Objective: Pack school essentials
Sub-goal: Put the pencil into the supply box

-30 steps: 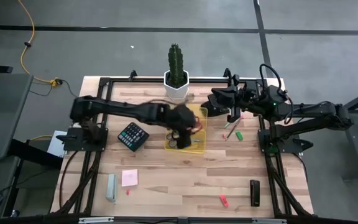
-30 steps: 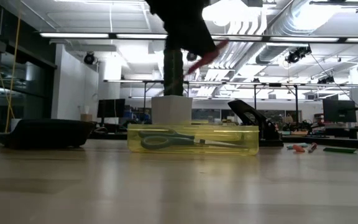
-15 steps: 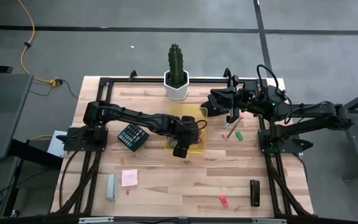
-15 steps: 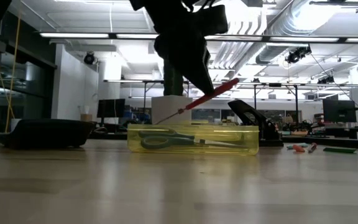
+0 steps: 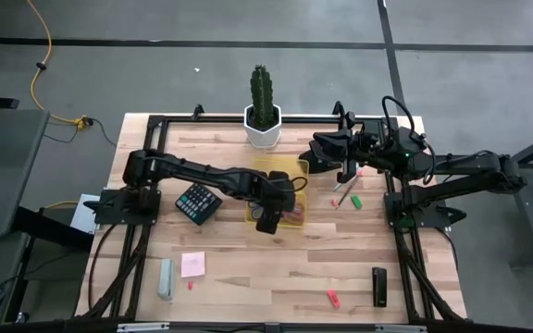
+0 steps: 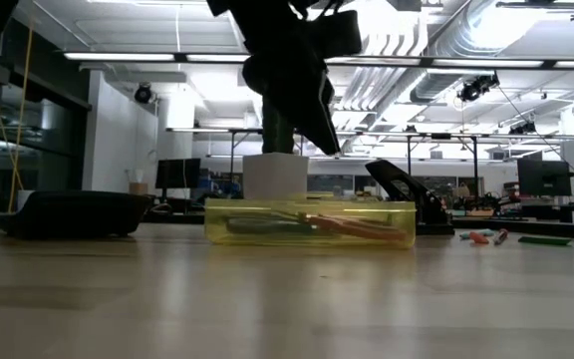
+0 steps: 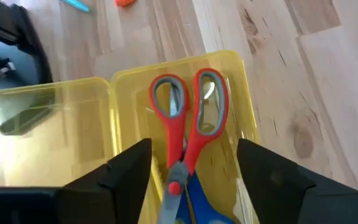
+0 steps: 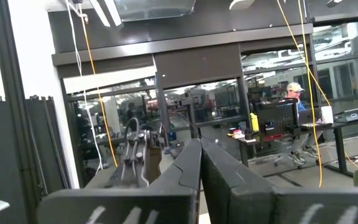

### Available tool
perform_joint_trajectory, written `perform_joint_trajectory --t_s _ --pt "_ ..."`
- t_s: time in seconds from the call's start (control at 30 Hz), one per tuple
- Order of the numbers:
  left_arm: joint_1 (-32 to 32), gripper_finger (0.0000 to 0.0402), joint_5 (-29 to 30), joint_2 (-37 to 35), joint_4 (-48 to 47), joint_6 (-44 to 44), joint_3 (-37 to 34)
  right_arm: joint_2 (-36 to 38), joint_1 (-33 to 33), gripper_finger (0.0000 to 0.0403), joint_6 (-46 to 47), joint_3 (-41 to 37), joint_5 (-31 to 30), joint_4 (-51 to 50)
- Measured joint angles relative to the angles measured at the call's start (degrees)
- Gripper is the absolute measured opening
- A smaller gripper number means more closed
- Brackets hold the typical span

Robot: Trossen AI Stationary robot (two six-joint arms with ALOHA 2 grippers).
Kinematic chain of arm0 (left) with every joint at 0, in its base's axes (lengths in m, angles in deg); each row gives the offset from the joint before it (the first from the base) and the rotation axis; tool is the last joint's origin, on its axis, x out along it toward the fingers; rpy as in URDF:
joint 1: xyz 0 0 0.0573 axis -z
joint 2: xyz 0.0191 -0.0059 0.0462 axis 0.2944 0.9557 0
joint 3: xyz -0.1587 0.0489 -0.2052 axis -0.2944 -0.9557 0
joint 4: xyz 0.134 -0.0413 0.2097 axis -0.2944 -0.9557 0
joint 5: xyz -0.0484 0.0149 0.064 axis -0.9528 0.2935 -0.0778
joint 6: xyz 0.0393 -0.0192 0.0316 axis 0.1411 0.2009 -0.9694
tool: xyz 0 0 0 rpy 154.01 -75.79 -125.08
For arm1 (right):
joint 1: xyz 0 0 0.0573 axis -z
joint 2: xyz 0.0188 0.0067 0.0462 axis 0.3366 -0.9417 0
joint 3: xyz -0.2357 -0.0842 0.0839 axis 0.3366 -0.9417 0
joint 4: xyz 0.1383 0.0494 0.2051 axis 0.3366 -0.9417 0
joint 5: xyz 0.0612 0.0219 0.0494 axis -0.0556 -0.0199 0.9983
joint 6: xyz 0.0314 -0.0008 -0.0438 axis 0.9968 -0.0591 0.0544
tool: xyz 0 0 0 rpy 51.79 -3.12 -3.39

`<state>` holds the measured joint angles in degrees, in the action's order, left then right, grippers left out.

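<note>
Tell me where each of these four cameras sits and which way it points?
High view: above the table, looking straight down; both arms show.
Low view: at table-top height, looking level at the yellow box; the left arm hangs over it.
Left wrist view: on the left arm, looking down past the open left end effector at the red-handled scissors.
Right wrist view: on the right arm, facing the room past the shut right end effector.
Shared: the box appears in the high, low and left wrist views.

Left arm: stretched across the table, left gripper (image 5: 268, 220) fingers spread apart.
Right arm: folded back, right gripper (image 5: 315, 153) fingers pressed together.
</note>
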<state>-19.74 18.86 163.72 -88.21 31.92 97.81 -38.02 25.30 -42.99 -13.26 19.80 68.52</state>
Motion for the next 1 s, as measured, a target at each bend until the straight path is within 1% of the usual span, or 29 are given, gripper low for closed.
perform_joint_trajectory --t_s 0.1,0.27,0.4,0.47,0.5,0.57,0.7,0.77,0.83,0.93,1.0 --pt "0.0 0.0238 -0.14 -2.72 -4.98 1.95 1.19 0.0 0.0 0.0 -0.01 0.0 0.0 -0.23" --pt "-1.38 0.0235 -0.69 -9.33 -11.96 11.56 1.46 0.0 0.02 0.0 -0.02 0.0 0.0 -1.21" --pt "-2.43 0.0229 -0.14 -17.21 -9.98 17.64 1.46 0.0 0.01 0.0 -0.01 0.0 0.0 -2.85" --pt "-1.99 0.0226 0.66 -21.24 -5.68 19.55 1.15 0.0 0.0 0.0 0.0 0.0 0.0 -3.71" --pt "-1.6 0.0225 1.22 -23.55 -2.31 20.45 -0.14 0.0 0.0 0.0 0.0 0.0 0.0 -3.91" --pt "-0.5 0.0222 2.84 -28.73 7.18 21.79 -5.03 0.0 -0.02 0.0 0.05 0.0 0.03 -4.45" --pt "1.31 0.0217 6.07 -40.29 27.59 24.59 -20.31 -0.02 -0.02 0.0 0.12 0.0 1.81 -4.9" --pt "1.85 0.0215 6.31 -45.83 35.83 26.41 -28.57 -0.02 -0.04 0.0 0.35 0.0 2.73 -5.07" --pt "2.53 0.0214 6.06 -50.31 43.91 27.41 -35.25 -0.02 -0.04 0.0 1.29 0.0 3.51 -5.52" --pt "3.21 0.0214 5.35 -56.07 49.97 27.6 -42.35 0.0 -0.04 0.0 1.77 0.0 3.67 -6.18" --pt "3.11 0.0214 5.64 -59.04 50.38 27.6 -44.82 -0.02 -0.04 0.0 1.52 0.0 3.67 -6.48"
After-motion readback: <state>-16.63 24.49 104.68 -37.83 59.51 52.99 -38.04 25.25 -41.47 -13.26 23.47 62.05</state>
